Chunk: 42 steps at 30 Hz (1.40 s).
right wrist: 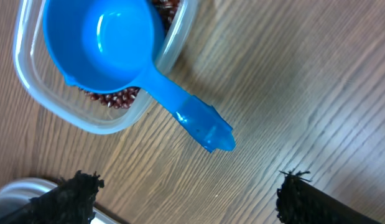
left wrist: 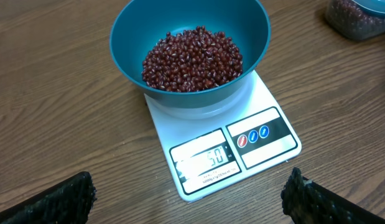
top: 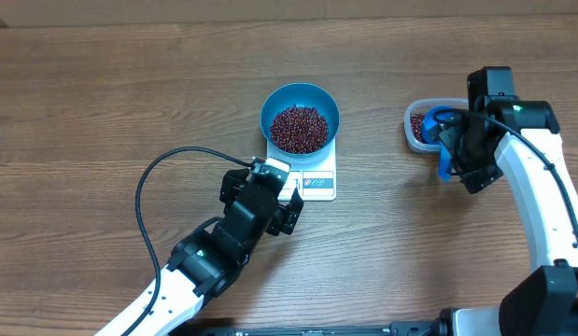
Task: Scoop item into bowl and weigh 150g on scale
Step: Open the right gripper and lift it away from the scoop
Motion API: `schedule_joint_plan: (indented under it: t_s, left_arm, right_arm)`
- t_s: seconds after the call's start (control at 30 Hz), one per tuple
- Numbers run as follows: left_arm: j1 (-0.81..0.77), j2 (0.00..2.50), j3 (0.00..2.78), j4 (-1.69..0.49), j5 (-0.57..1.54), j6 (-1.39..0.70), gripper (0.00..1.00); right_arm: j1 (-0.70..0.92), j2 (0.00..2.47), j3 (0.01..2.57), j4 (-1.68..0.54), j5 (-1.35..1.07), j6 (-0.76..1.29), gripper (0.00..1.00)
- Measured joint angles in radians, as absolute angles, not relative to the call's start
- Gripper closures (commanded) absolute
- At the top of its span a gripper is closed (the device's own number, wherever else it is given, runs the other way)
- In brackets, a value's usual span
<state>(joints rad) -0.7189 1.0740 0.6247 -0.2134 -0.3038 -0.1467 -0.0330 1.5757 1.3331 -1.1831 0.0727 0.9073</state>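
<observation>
The blue bowl [top: 271, 105] stands on the white scale [top: 318, 183] and holds a heap of red-brown beans [top: 300, 129]. In the left wrist view the bowl [left wrist: 127, 43], its beans [left wrist: 192, 59] and the scale [left wrist: 260, 146] lie just ahead. The lit display is partly washed out by glare. My left gripper [left wrist: 189, 199] is open at the scale's near corner, holding nothing. My right gripper [right wrist: 189, 196] is open over the blue scoop's handle. The blue scoop [right wrist: 105, 43] rests in the clear tub [right wrist: 180, 37], its handle over the rim and free of the fingers.
The clear tub [top: 415, 131] sits at the right of the table with a few beans under the scoop. A black cable [top: 148, 196] loops left of my left arm. The scale's edge shows at the lower left edge of the right wrist view.
</observation>
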Motion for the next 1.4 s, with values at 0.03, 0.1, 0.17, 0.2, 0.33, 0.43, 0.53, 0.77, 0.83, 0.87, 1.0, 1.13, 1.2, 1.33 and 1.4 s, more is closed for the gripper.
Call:
schedule_joint_plan:
  t_s: [0.03,0.1,0.17,0.2,0.33,0.43,0.53,0.77,0.83,0.87,1.0,1.13,1.2,1.33,1.4]
  left_arm:
    - [-0.719,1.074,0.625,-0.213,-0.304,-0.147,0.01]
    - [-0.719,1.074,0.625,-0.213,-0.304,-0.147,0.0]
    - [-0.719,1.074,0.625,-0.213,-0.304,-0.147,0.0]
    - [-0.719,1.074,0.625,-0.213,-0.304,-0.147,0.0]
    - [-0.719,1.074,0.625,-0.213,-0.304,-0.147,0.0]
    - [-0.719,1.074,0.625,-0.213,-0.304,-0.147,0.0]
    - [-0.719,1.074,0.625,-0.213,-0.304,-0.147,0.01]
    - [-0.719,1.074,0.625,-0.213,-0.304,-0.147,0.0]
    - [-0.719,1.074,0.625,-0.213,-0.304,-0.147,0.0]
    - [-0.719,1.074,0.625,-0.213,-0.304,-0.147,0.0]
    - [-0.719,1.074,0.625,-0.213,-0.304,-0.147,0.01]
    - [-0.719,1.074,0.625,-0.213,-0.304,-0.147,0.0]
    - [-0.719,1.074,0.625,-0.213,-0.304,-0.147,0.01]
    - [-0.719,1.074,0.625,-0.213,-0.304,-0.147,0.01]
    - [-0.719,1.074,0.625,-0.213,-0.304,-0.147,0.01]
  right_arm:
    - [-0.033,1.576,1.333,-1.18,0.07,0.888,0.05]
    - [-0.033,1.576,1.333,-1.181,0.067,0.83,0.05]
    - [-0.033,1.576,1.34,-1.19,0.067,0.756,0.05]
    - [-0.033,1.576,1.346,-1.198,0.067,0.722,0.05]
    - [-0.033,1.576,1.412,-1.24,0.07,0.576,0.0]
    - [-0.033,1.576,1.501,-1.28,0.077,0.446,0.0]
    - [-0.033,1.576,1.575,-1.333,0.08,0.312,0.0]
    - [-0.033,1.576,1.661,-1.374,0.104,0.106,0.0]
    - [-0.033,1.576,1.661,-1.378,0.109,0.081,0.0]
    - [-0.033,1.576,1.661,-1.377,0.109,0.077,0.0]
    - [-0.033,1.576,1.661,-1.378,0.112,0.056,0.0]
    - [-0.033,1.576,1.661,-1.376,0.112,0.048,0.0]
    - [-0.033,1.576,1.661,-1.37,0.112,0.048,0.0]
    - [-0.033,1.576,1.661,-1.37,0.112,0.047,0.0]
    - [-0.033,1.576,1.661,-1.37,0.112,0.047,0.0]
